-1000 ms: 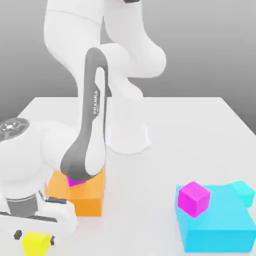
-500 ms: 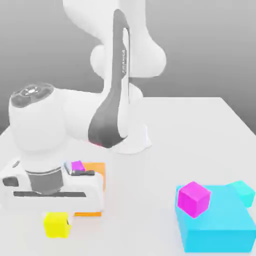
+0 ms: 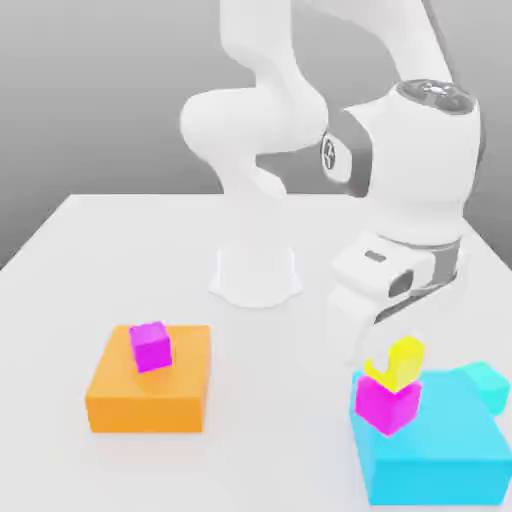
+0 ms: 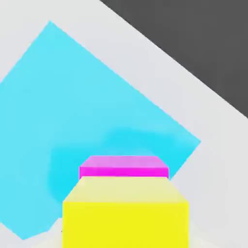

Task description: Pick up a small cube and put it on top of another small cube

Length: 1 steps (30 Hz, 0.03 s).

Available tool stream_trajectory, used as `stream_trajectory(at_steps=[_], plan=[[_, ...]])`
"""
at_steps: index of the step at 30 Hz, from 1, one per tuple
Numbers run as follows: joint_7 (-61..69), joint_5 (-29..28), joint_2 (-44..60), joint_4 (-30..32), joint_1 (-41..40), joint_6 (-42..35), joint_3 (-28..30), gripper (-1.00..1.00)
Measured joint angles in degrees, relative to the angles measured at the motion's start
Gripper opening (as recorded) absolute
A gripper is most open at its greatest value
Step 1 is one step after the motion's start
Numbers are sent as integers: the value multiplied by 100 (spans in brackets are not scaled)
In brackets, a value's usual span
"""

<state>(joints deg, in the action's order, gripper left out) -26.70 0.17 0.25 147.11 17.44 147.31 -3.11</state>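
Observation:
The small yellow cube [image 3: 398,361] sits tilted on top of the larger magenta cube [image 3: 388,406], which rests on a big cyan block [image 3: 435,450] at the exterior view's right front. My gripper [image 3: 388,338] hangs directly over the yellow cube, and the white hand above it hides part of the cube. In the hand view the yellow cube [image 4: 125,213] lies closest, with a strip of the magenta cube [image 4: 123,166] just beyond it on the cyan block [image 4: 87,106].
A small pale-cyan cube [image 3: 488,382] sits at the cyan block's far right corner. An orange block [image 3: 150,392] at the exterior view's left carries a smaller magenta cube [image 3: 150,346]. The arm's white base [image 3: 256,272] stands mid-table. The white table [image 3: 270,440] spreads between the blocks.
The arm has swung from the exterior view's left front to the right. The yellow cube, earlier low on the table at the left front, now sits on the larger magenta cube.

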Motion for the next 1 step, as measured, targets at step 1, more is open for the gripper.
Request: stream_trajectory(at_steps=[1], plan=[[0, 0, 0, 0, 2, 0, 0, 100]])
